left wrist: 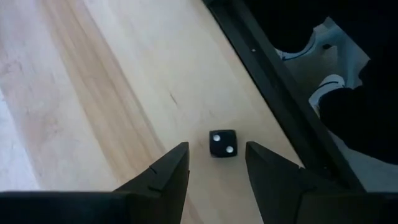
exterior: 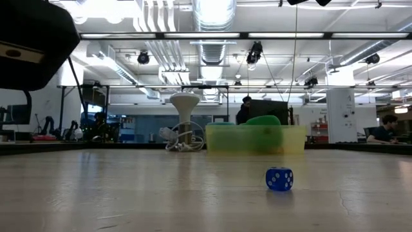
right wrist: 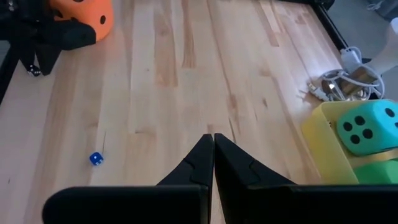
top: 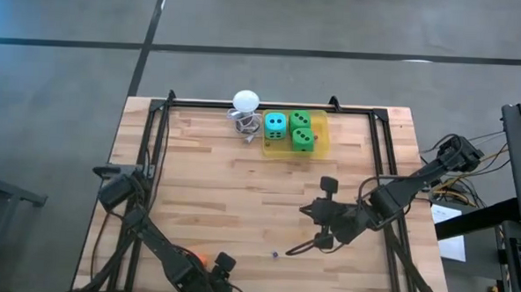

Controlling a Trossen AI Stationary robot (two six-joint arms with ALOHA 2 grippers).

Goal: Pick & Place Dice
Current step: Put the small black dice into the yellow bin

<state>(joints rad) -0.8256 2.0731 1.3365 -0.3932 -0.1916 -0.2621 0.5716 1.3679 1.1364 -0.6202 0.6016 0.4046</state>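
A yellow tray [top: 321, 142] at the table's far edge holds the teal die [top: 275, 124] and two green dice [top: 301, 130]. The orange-red die [top: 200, 260] sits at the near edge beside my left arm, whose dark parts partly hide it in the right wrist view [right wrist: 84, 15]. My left gripper [left wrist: 216, 147] is open and low over the near edge. Its fingers stand on either side of a tiny black die [left wrist: 222, 143] without touching it. My right gripper [right wrist: 213, 135] is shut, empty and raised over the table's right middle [top: 303, 211].
A white lamp with a coiled cord [top: 244, 110] stands just left of the tray. A tiny blue die [top: 274, 252] lies on the wood near my right gripper and shows in the low view [exterior: 279, 179]. A black frame rail [left wrist: 280, 81] runs along the table edges.
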